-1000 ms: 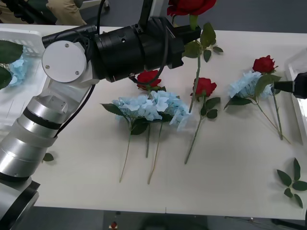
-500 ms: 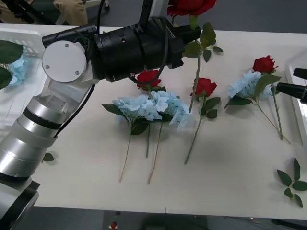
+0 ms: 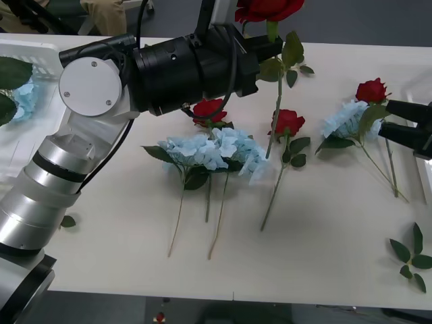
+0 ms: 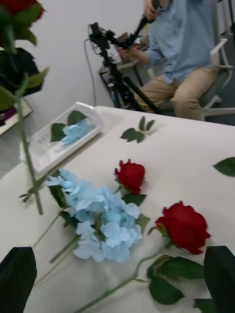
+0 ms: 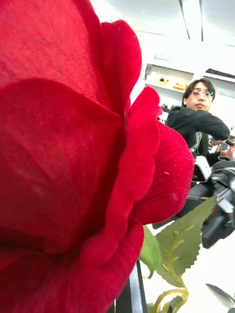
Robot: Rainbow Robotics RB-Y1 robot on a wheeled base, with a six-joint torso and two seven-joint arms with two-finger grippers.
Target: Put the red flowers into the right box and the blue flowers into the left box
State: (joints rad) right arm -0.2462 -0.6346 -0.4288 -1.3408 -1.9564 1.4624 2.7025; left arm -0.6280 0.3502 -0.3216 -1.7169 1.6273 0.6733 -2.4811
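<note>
My left hand [image 3: 266,47] is clamped on a red rose [image 3: 268,9] held up high; my right hand [image 3: 398,120] sits spread apart beside a blue hydrangea [image 3: 344,119] on the table [image 3: 324,223].

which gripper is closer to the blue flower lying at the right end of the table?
Right. The right gripper, jaws open, sits just beside that blue flower near the right box. The left gripper is up near the table's far edge, holding a red rose by its stem.
</note>
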